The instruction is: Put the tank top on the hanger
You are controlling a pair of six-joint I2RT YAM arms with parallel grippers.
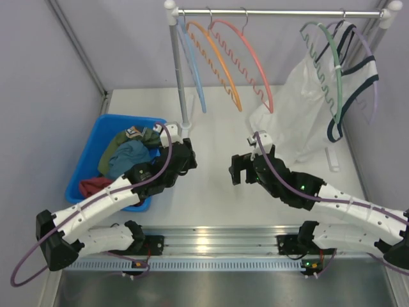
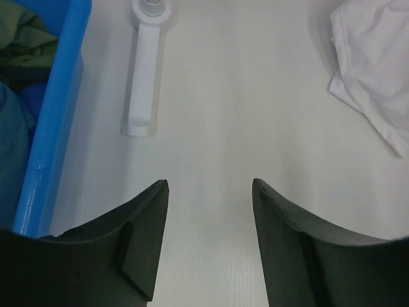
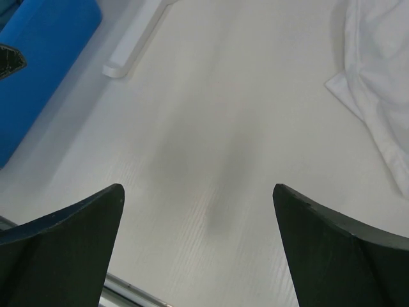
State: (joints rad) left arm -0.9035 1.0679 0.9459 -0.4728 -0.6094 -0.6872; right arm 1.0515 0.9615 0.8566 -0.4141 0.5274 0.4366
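Observation:
The teal-blue tank top [image 1: 132, 153] lies crumpled in the blue bin [image 1: 89, 167] at the left, among other garments; a strip of it shows at the left edge of the left wrist view [image 2: 11, 160]. The salmon hanger [image 1: 252, 61] hangs on the rail [image 1: 275, 12] at the back. My left gripper [image 1: 189, 157] is open and empty just right of the bin, above bare table [image 2: 209, 185]. My right gripper [image 1: 236, 170] is open and empty over the table's middle [image 3: 198, 192].
Blue [image 1: 195, 70] and orange [image 1: 220, 64] hangers hang beside the salmon one. A white navy-trimmed top [image 1: 300, 109] hangs at the right on a purple hanger [image 1: 337, 70], its hem on the table [image 2: 377, 70]. The rack's white foot [image 2: 146, 70] stands by the bin. Olive-green [image 1: 118, 144] and red [image 1: 96, 185] garments lie in the bin.

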